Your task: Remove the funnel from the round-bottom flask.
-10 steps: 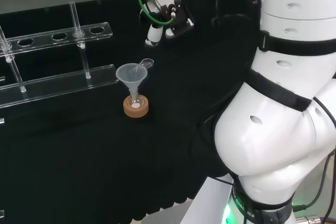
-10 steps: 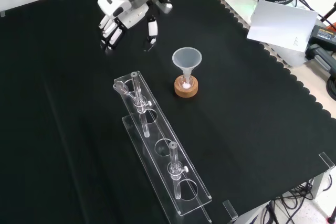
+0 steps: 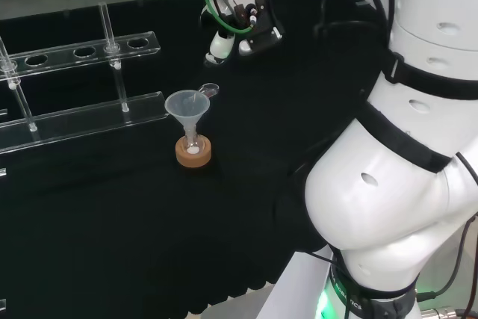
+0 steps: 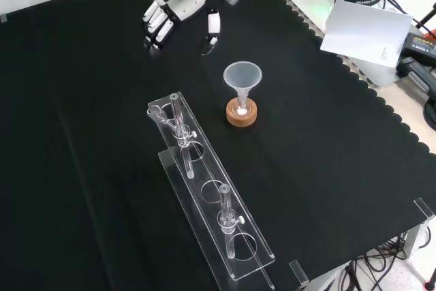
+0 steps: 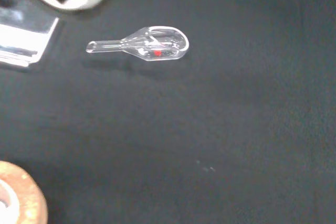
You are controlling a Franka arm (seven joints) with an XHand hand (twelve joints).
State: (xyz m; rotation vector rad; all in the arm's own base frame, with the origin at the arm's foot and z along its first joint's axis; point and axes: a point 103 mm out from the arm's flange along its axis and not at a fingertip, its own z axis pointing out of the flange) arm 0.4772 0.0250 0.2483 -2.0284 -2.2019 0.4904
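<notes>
A laboratory bench set up for robot trials was shown. The tabletop (image 4: 327,141) was covered with black cloth with a scalloped edge. Chemistry ware was laid out on it: a clear plastic rack (image 4: 208,199) with round holes and upright tubes, a funnel (image 4: 242,77) seated in a small flask on a cork ring (image 4: 242,114), and a small clear glass scoop (image 5: 152,46) lying on the cloth. A white robot arm (image 3: 403,169) with green cabling was mounted at the bench. Cables and equipment (image 4: 409,46) were seen beyond the cloth's edge.
</notes>
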